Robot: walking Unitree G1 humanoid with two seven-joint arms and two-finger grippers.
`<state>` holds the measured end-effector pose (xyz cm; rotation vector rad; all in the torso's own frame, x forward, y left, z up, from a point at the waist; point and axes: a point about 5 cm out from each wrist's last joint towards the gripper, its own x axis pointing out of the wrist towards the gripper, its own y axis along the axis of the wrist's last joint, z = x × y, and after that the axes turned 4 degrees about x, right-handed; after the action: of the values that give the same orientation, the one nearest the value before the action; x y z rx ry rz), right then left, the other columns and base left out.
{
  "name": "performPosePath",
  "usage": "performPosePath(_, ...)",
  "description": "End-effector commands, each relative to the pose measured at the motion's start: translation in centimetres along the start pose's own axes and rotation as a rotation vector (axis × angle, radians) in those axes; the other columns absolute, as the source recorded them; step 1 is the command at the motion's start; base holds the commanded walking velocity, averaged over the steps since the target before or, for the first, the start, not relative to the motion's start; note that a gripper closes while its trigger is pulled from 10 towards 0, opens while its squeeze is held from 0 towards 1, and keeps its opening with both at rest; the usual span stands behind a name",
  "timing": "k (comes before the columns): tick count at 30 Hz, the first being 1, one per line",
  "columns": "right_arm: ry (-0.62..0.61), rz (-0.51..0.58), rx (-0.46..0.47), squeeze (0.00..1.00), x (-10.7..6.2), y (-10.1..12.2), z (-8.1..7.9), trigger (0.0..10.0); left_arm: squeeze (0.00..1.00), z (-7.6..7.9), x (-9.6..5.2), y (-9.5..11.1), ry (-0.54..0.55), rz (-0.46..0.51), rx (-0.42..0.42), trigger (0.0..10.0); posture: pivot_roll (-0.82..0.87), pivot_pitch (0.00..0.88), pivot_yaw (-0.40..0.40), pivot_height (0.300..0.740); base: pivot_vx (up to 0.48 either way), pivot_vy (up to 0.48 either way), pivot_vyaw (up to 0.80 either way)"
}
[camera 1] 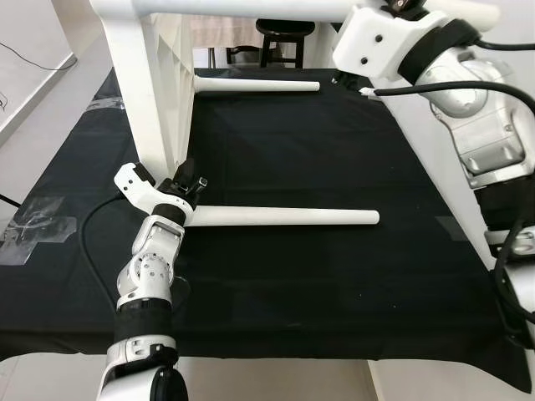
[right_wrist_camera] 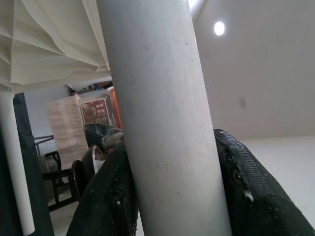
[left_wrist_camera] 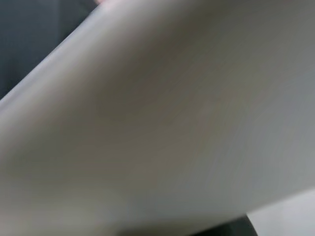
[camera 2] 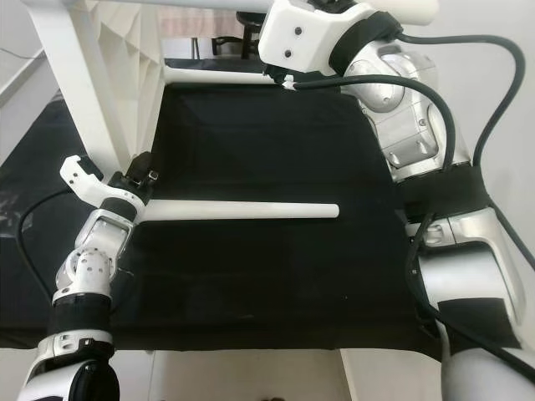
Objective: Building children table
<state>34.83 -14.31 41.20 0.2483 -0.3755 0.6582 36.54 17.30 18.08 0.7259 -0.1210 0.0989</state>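
Note:
A white children's table lies on its side on a black cloth [camera 1: 334,276], with its tabletop panel [camera 1: 142,100] standing on edge at the left. Two white legs stick out level over the cloth: a far leg [camera 1: 255,85] and a near leg [camera 1: 284,217]. My left gripper [camera 1: 189,179] is at the panel's lower corner, right where the near leg meets it; a blurred white surface [left_wrist_camera: 157,128] sits very close in the left wrist view. My right gripper [right_wrist_camera: 172,172] is raised at the top right, shut around an upper leg [camera 1: 251,8], with a black finger [right_wrist_camera: 251,196] on each side of the tube.
The cloth ends at bare white floor [camera 1: 50,125] on the left. Clear tape [camera 1: 33,221] holds the cloth's left edge down. A dark stool [camera 1: 284,38] stands behind the table. My right arm [camera 1: 485,134] and its cables hang along the cloth's right side.

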Motion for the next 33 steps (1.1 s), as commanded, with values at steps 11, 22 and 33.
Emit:
performPosePath(11, -0.025, -0.068, 0.058, 0.00, -0.6, -1.5, 0.5, 0.0, 0.00, -7.0, -0.2, 6.5, 0.263, 0.194, 0.027, 10.0, -0.06, 0.156, -0.057, 0.740, 0.000, 0.000, 0.00)
performPosePath(22, 0.008, -0.394, 0.131, 0.00, -5.4, -7.8, -1.8, 0.0, 0.00, -5.8, -1.0, 17.1, 0.205, 0.499, 0.187, 10.0, -0.04, 0.152, -0.065, 0.740, 0.000, 0.000, 0.00)
performPosePath(33, -0.002, -0.549, 0.159, 0.00, -8.3, -10.1, -2.7, 0.0, 0.00, -2.8, -1.3, 21.9, 0.096, 0.626, 0.271, 10.0, -0.02, 0.148, -0.077, 0.740, 0.000, 0.000, 0.00)
